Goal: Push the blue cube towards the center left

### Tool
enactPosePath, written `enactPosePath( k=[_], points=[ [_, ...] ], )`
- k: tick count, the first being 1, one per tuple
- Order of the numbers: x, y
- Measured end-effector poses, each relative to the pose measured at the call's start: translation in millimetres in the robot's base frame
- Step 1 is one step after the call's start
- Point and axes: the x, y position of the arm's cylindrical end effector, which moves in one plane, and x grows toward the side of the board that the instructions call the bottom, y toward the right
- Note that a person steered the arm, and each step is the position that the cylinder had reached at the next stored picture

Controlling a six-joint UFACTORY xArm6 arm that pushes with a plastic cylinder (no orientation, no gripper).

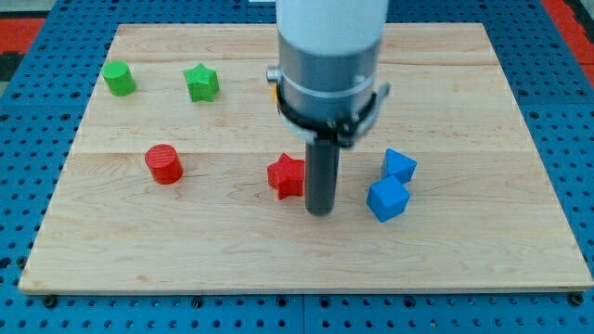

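- near the view's bottom, the wooden board (pixel 139 250) is showing bare planks, sitting on a blue pegboard surface (pixel 28 306).
- just above that, my tip (pixel 320 211) is resting on the board slightly right of centre, at the lower end of the dark rod (pixel 321 176).
- there is no gripper on this arm, so nothing is opening, closing or gripping; the rod is only touching the table top.
- the blue cube (pixel 388 199) is sitting near my tip on the view's right, apart from it, with bare wood showing between them.
- a second blue block (pixel 399 166), shape unclear, is lying just above the blue cube, touching or nearly touching it; cannot tell which.
- the red star (pixel 286 175) is sitting just beside the rod on the view's left, its right edge meeting the rod in the view; contact cannot be told.
- the red cylinder (pixel 164 163) is standing well apart, toward the view's left at mid height.
- farther up, the green star (pixel 201 82) is lying left of the arm's grey housing (pixel 329 74).
- the green block (pixel 119 78), roughly cylindrical, is sitting near the view's top left corner of the board.
- a small yellow-orange patch (pixel 273 92) is peeking out at the housing's left edge; too hidden to identify.
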Motion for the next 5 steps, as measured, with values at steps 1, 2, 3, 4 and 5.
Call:
enactPosePath(
  k=[1,2,3,4,5],
  points=[
    [9.1,-20.6],
    [-36.6,-23.9],
    [-44.3,-47.6],
    [5.2,-10.8],
    [15.4,37.4]
  ],
)
